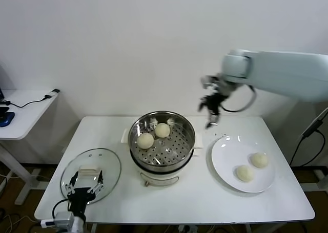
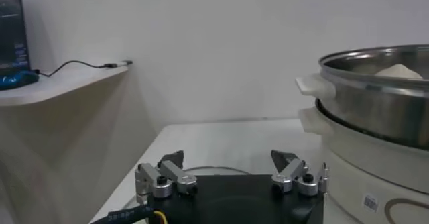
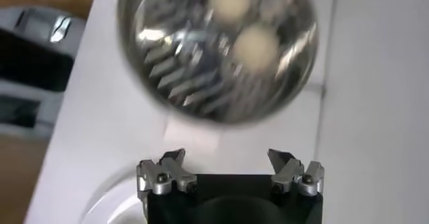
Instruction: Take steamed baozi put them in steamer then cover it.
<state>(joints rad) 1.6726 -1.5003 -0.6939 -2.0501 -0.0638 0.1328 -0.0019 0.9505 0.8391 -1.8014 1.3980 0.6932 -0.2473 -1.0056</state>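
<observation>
The right end effector is hanging in the air above the back of the tabletop, between the steamer and the white plate, with its fingers spread wide and nothing between them; in the right wrist view it is looking down on the steamer and two buns inside it. The left end effector is hanging well above the front left of the tabletop, over the glass lid, and its fingers are also standing wide apart and carrying nothing. The steamer is standing near the middle of the tabletop, uncovered, with its perforated steel basket showing and white handles at the sides. Two steamed baozi are lying in the basket toward the back left, near each other. Two more baozi are resting on the white plate to the right of the steamer, one nearer the front than the other. The glass lid is lying flat on the tabletop to the left of the steamer. A small side table with a cable on it is standing off to the far left.
</observation>
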